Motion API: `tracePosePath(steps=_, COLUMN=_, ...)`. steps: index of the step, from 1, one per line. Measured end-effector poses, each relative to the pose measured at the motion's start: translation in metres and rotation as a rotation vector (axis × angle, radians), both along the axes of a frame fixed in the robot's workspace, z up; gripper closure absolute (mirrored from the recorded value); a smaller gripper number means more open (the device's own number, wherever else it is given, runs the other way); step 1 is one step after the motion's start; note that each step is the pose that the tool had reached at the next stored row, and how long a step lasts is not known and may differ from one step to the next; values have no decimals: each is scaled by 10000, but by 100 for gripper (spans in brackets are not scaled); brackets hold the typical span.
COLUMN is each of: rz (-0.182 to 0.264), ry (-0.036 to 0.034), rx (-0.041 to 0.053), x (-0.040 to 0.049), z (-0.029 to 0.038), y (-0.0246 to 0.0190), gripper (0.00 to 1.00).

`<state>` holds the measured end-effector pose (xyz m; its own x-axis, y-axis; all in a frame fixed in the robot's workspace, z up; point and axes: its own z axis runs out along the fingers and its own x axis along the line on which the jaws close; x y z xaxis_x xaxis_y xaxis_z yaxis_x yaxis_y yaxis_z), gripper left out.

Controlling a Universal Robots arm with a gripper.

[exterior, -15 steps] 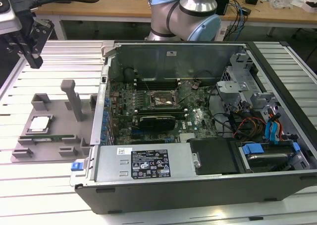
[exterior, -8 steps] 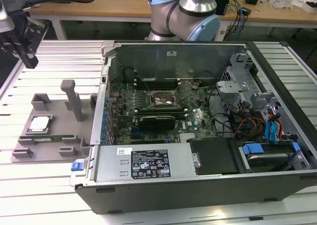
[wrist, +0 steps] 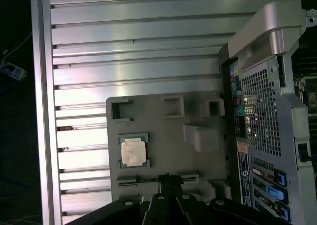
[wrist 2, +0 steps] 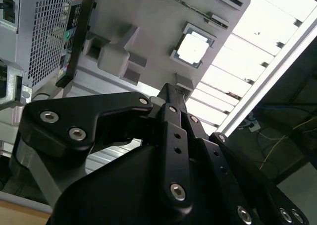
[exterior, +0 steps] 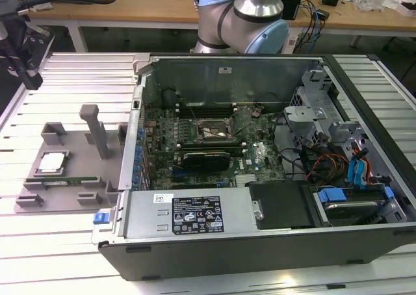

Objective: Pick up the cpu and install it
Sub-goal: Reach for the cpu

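The cpu (exterior: 52,163) is a small silvery square lying flat in a recess of the grey fixture tray (exterior: 78,145), on the exterior view's left of the open computer case (exterior: 260,152). It shows in both wrist views as a pale square (wrist: 132,151) (wrist 2: 192,49). My gripper (wrist: 168,179) (wrist 2: 172,90) hangs well above the tray, its black fingers closed together with nothing between them. In the exterior view the gripper (exterior: 27,67) is the black body at the far left edge. The black cpu socket frame (exterior: 213,133) sits on the motherboard inside the case.
A grey upright post (exterior: 97,129) stands on the tray near the case wall. A thin green memory stick (exterior: 65,180) lies along the tray's front slot. The slatted metal table (exterior: 58,74) surrounds the tray. Cables and drive bays (exterior: 338,158) crowd the case's right side.
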<state>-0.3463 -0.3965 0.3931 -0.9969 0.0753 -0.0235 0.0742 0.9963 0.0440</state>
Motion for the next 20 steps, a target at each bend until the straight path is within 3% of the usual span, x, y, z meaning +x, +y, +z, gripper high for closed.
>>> tracePosePath(steps=20, rz=0, ry=0, rx=-8, x=-416, z=0, y=7, gripper=89)
